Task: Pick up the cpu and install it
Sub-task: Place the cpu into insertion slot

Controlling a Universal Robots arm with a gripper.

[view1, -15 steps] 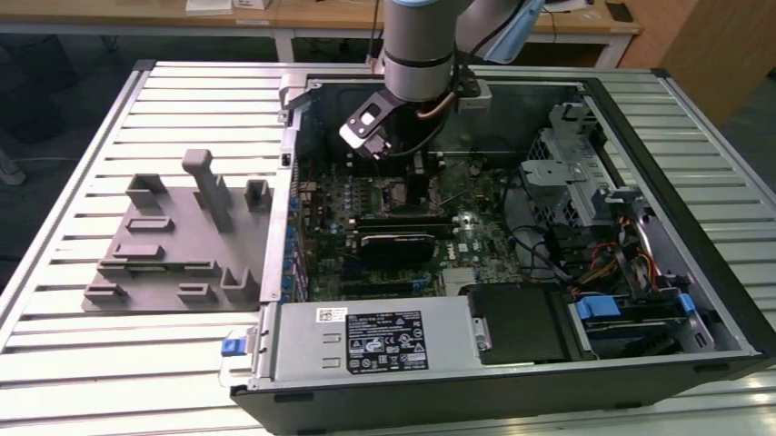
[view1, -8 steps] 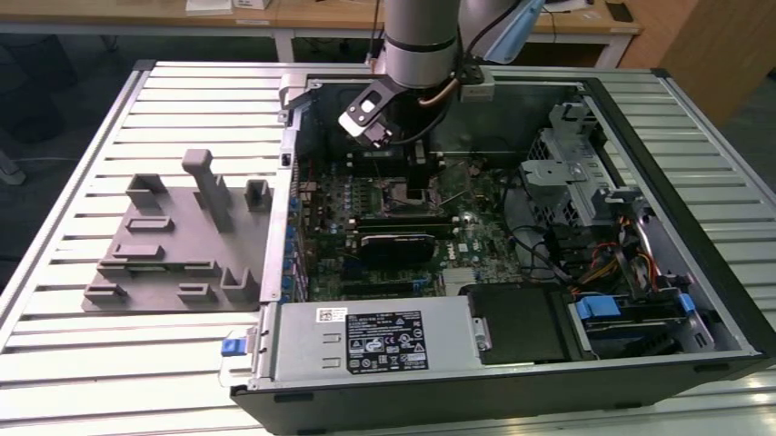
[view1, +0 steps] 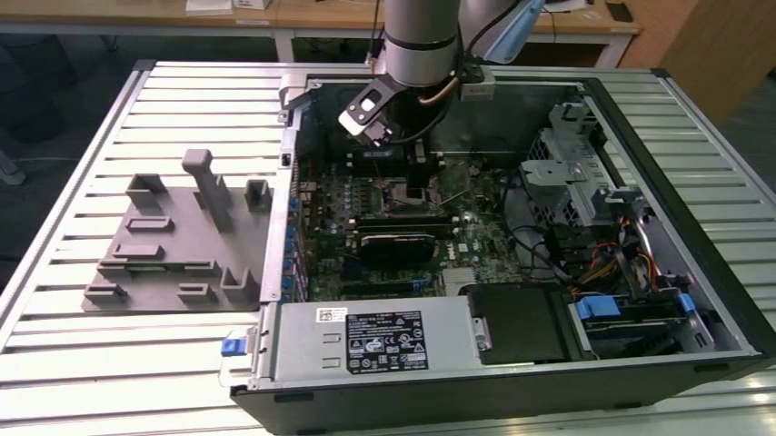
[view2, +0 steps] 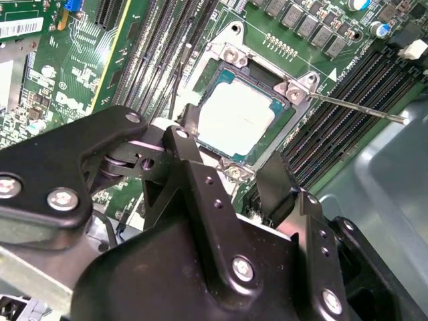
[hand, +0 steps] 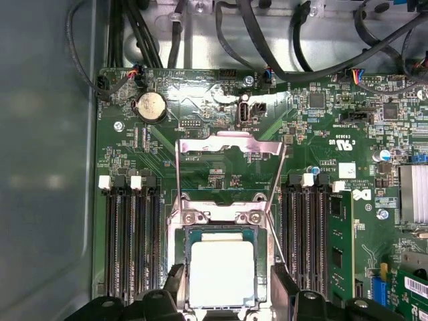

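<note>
The cpu (hand: 223, 271), a silver square with a thin pale-green rim, lies flat in the socket (hand: 221, 215) on the green motherboard (hand: 200, 120) inside the open computer case (view1: 510, 381). It is also seen in the second wrist view as the cpu (view2: 237, 120). My gripper (hand: 227, 286) hangs just above it, open, one black finger on each side and a small gap to the chip's edges. In the exterior view the gripper (view1: 416, 186) reaches down into the case over the socket. The socket's metal load plate (hand: 227, 144) stands swung open.
A thin metal lever (view2: 354, 107) sticks out beside the socket. Memory slots (hand: 130, 247) flank it on both sides. A grey plastic tray (view1: 182, 241) with upright blocks lies on the slatted table at the exterior view's left. Power supply (view1: 376, 341) and cables (view1: 606, 263) crowd the case.
</note>
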